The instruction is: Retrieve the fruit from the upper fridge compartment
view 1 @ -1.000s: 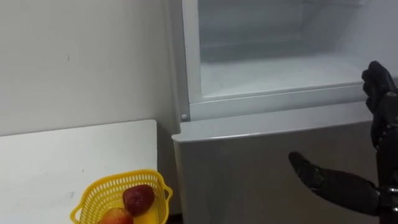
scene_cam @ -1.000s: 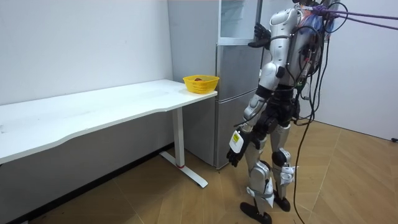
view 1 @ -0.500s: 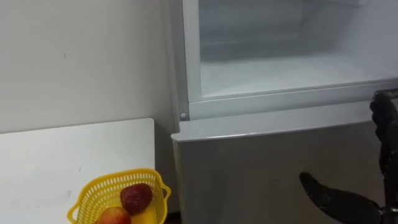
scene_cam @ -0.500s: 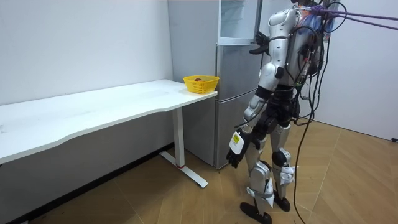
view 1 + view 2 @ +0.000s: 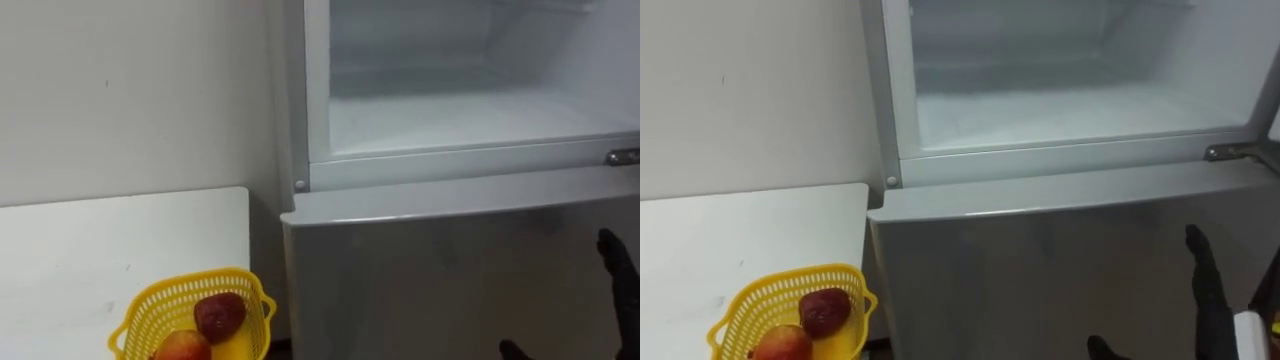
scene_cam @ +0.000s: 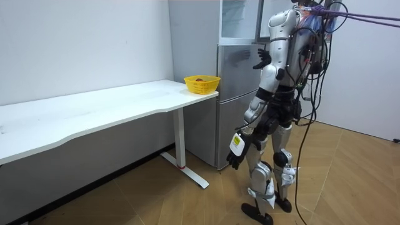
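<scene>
1. The robot is standing upright just in front of the fridge and facing it, with the white table (image 5: 90,250) on its left.
2. The upper fridge compartment (image 5: 450,110) is standing open, showing white inner walls and a white shelf floor. A small metal hinge bracket (image 5: 622,157) is sitting at the right end of its lower frame.
3. The grey lower door (image 5: 420,270) is lying shut directly beneath that compartment.
4. The right hand (image 5: 622,275) is hovering in front of the lower door, below the open compartment. Its fingers are straight and spread, and it is grasping nothing. In the eye views its dark fingers are showing at the right edge, with another dark tip at the bottom edge. I cannot tell whether it is touching the door.
5. The left hand (image 6: 234,161) is hanging low beside the robot's thigh in the room view. I cannot tell whether it is released or clenched.
6. The yellow basket (image 5: 160,305) is sitting on the table's corner nearest the fridge.
7. 2 fruits are lying inside the basket and touching each other: a red fruit (image 5: 221,317) and a red-and-yellow fruit (image 5: 183,347). I cannot tell which of them is the task's thing.
</scene>
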Tool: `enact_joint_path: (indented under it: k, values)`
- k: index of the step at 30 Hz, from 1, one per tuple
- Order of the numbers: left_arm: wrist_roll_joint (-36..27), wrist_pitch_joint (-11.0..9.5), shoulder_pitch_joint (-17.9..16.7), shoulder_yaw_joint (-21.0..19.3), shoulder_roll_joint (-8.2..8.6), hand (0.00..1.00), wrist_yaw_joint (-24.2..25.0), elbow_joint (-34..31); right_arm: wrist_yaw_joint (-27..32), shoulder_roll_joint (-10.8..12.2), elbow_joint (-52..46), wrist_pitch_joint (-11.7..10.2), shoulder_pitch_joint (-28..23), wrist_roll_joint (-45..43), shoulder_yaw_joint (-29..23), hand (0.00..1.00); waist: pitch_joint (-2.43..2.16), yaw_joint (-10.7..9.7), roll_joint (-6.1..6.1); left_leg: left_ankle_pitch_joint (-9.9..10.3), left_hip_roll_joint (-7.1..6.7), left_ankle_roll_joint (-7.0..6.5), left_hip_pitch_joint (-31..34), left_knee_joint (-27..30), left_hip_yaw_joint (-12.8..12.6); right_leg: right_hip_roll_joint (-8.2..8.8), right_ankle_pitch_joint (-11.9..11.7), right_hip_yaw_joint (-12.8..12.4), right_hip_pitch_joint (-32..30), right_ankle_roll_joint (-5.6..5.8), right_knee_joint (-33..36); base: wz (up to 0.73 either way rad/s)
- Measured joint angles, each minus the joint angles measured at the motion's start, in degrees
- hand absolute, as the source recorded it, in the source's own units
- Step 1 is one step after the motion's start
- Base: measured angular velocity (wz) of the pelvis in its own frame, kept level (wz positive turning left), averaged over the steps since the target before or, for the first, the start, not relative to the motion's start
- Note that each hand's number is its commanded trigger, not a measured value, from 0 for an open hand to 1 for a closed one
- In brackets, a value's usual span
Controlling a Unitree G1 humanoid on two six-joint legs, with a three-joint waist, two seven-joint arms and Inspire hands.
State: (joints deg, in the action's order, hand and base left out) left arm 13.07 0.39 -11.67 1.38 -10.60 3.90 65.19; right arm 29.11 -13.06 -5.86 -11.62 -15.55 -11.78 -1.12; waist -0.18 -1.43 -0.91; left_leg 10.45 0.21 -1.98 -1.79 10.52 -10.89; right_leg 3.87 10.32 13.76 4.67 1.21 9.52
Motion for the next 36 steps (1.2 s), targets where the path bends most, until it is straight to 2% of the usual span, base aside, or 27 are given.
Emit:
enact_joint_path:
  k: [7,11,13,16,22,25,27,29,31,34,36]
  values:
    - [-0.15,0.00,0.20,1.10,0.04,0.00,0.06,0.00,-1.59,0.62,10.51,-0.50,-0.14,3.50,2.10,0.00,0.14,0.15,0.77,0.15,0.08,0.02,-0.52,0.19,-0.12,-0.20,0.01,-1.00,0.31,0.02,0.06,-0.03]
    - [-0.01,0.05,-0.05,1.12,0.54,0.00,0.07,-0.01,-3.75,2.00,16.22,0.84,-0.75,4.68,2.09,0.00,0.15,0.12,1.38,0.18,0.02,0.01,-0.61,-0.01,-0.09,-0.15,0.09,-1.04,0.26,0.10,0.06,0.00]
    - [-0.02,0.16,-0.37,1.12,0.69,0.00,0.09,-0.13,-4.87,2.47,16.44,1.72,-1.57,5.34,2.14,0.00,0.03,0.06,1.77,0.18,-0.02,0.01,-0.62,-0.11,-0.09,-0.13,0.19,-1.02,0.25,0.13,0.05,0.00]
    - [-0.06,0.83,-0.36,1.09,0.72,0.00,0.06,-1.54,-5.46,2.53,17.94,1.68,-1.54,5.38,2.40,0.00,-0.18,-0.07,2.07,0.17,-0.04,0.03,-0.75,-0.26,-0.07,-0.16,0.19,-0.83,0.64,0.13,-0.44,0.03]
    - [-0.07,1.05,-0.68,0.63,0.71,0.00,-1.15,-2.89,-8.97,3.65,30.29,1.78,-1.01,8.63,3.27,0.00,-0.17,0.02,1.51,0.23,-0.05,0.13,-0.95,-0.20,0.25,-0.13,0.18,0.04,1.56,0.15,-0.96,0.06]
    - [-0.11,1.05,-0.82,0.38,0.70,0.00,-2.02,-3.00,-11.44,3.98,36.97,4.24,-0.89,10.51,3.49,0.00,-0.04,0.15,1.12,0.24,-0.12,0.13,-0.79,-0.22,0.29,-0.02,0.26,0.42,1.82,0.20,-0.96,0.03]
    - [-0.10,1.06,-0.89,-0.20,0.65,0.00,-2.22,-3.11,-12.37,4.01,40.72,4.86,-0.50,12.71,3.82,0.00,0.11,0.24,0.77,0.26,-0.14,0.10,-0.80,-0.22,0.26,0.03,0.27,0.45,1.74,0.22,-0.98,0.00]
    - [-0.01,1.12,-0.95,-0.90,0.49,0.00,-2.70,-3.13,-14.16,4.00,50.77,5.54,2.21,15.53,3.84,0.00,0.07,0.27,-0.02,0.30,-0.15,0.06,-0.88,-0.22,0.27,0.02,0.28,0.46,1.76,0.25,-1.00,0.02]
    - [-0.02,1.36,-1.18,-1.46,0.51,0.00,-2.85,-3.17,-15.66,4.01,55.99,6.50,3.29,16.62,3.71,0.00,0.05,0.34,-0.32,0.31,-0.17,0.04,-0.73,-0.23,0.41,0.03,0.30,0.50,1.94,0.27,-0.96,0.00]
    - [-0.03,2.14,-1.63,-2.35,0.73,0.00,-2.80,-3.19,-18.44,4.31,61.42,8.01,3.90,16.74,3.67,0.00,0.07,0.28,-0.52,0.32,-0.17,0.04,-0.76,-0.13,0.56,0.03,0.30,0.64,2.10,0.27,-0.95,0.00]
    - [0.02,2.49,-1.61,-2.57,0.92,0.00,-2.49,-3.18,-19.96,4.37,64.02,8.27,4.44,16.65,3.62,0.00,0.09,0.29,-0.42,0.34,-0.17,0.05,-0.77,-0.07,0.40,0.02,0.30,0.62,2.11,0.27,-0.96,0.00]
